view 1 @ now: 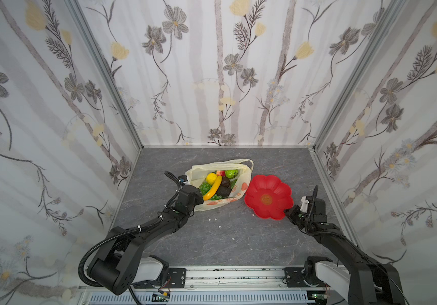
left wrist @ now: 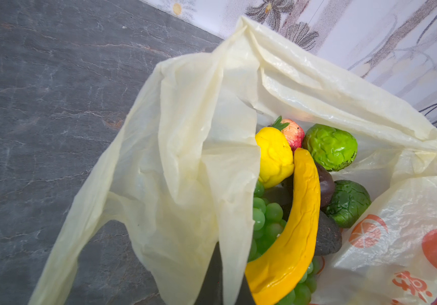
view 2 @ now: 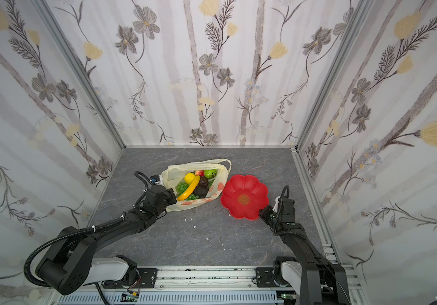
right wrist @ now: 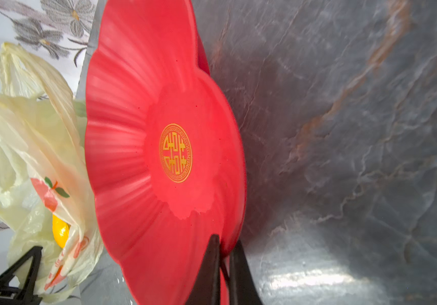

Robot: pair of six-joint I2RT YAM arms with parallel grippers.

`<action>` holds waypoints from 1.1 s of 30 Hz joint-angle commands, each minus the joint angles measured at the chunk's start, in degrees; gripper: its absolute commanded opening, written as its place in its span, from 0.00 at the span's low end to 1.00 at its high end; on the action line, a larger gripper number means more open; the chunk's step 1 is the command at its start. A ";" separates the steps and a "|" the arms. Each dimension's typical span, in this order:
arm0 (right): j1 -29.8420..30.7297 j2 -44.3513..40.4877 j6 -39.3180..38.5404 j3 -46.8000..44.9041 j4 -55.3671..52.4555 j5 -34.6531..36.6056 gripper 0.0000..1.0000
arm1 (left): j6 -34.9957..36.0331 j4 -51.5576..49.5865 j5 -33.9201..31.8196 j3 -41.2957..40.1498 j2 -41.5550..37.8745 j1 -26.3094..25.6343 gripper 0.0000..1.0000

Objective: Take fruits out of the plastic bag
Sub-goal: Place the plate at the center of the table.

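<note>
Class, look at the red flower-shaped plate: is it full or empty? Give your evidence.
Empty. The red plate shows only bare surface; the fruits all lie inside the plastic bag.

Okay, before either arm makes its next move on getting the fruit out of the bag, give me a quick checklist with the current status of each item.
1. Hold of the left gripper on the plastic bag: ok, shut on its mouth edge.
2. Bag mouth open, fruits visible from above: ok.
3. The banana lies on top of the pile, uncovered: ok.
4. Hold of the right gripper on the red plate: ok, shut on its rim.
5. Plate empty and right beside the bag: ok.
6. A gripper free to pick a fruit: not ok, both are holding something.
</note>
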 commanded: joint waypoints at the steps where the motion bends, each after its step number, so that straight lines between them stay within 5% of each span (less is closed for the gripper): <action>1: 2.65 -2.96 -0.66 -1.13 -9.06 4.35 0.00 | -0.42 0.30 -1.71 0.37 0.22 0.03 0.00; 16: 10.15 -15.07 2.37 -2.49 -25.61 6.79 0.02 | -0.05 0.21 -2.87 0.94 0.72 0.02 0.00; 25: 10.88 -16.75 1.13 5.61 -30.16 15.94 0.68 | -0.09 0.42 -2.20 0.28 0.55 0.02 0.00; 33: 23.11 -12.77 2.35 19.94 -25.44 27.34 0.77 | 0.46 2.07 -0.19 -1.47 0.43 -0.79 0.00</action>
